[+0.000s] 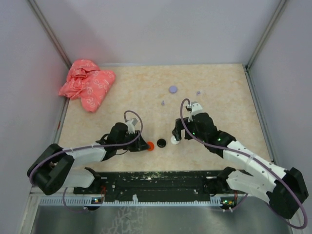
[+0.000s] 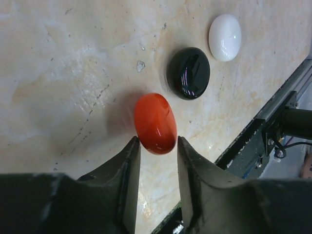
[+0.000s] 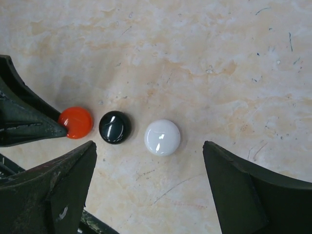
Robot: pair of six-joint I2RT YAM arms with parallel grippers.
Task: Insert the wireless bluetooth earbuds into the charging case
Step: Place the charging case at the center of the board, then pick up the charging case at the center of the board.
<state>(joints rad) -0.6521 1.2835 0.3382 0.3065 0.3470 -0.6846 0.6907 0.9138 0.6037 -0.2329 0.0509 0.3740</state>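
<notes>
Three glossy round discs lie in a row near the front: orange-red (image 1: 150,146), black (image 1: 161,143) and white (image 1: 174,141). A lilac disc (image 1: 172,89) lies farther back. Two tiny lilac earbuds (image 1: 163,103) (image 1: 198,92) lie near it; I see no earbuds of other colours. My left gripper (image 2: 156,145) is open, its tips either side of the near edge of the orange-red disc (image 2: 155,122). My right gripper (image 3: 149,148) is wide open and empty above the white disc (image 3: 162,137), with the black disc (image 3: 115,126) beside it.
A crumpled pink bag (image 1: 87,83) lies at the back left. Grey walls enclose the table on three sides. A black rail (image 1: 156,183) runs along the front edge. The left gripper's finger (image 3: 24,122) shows in the right wrist view, touching the orange-red disc (image 3: 77,122).
</notes>
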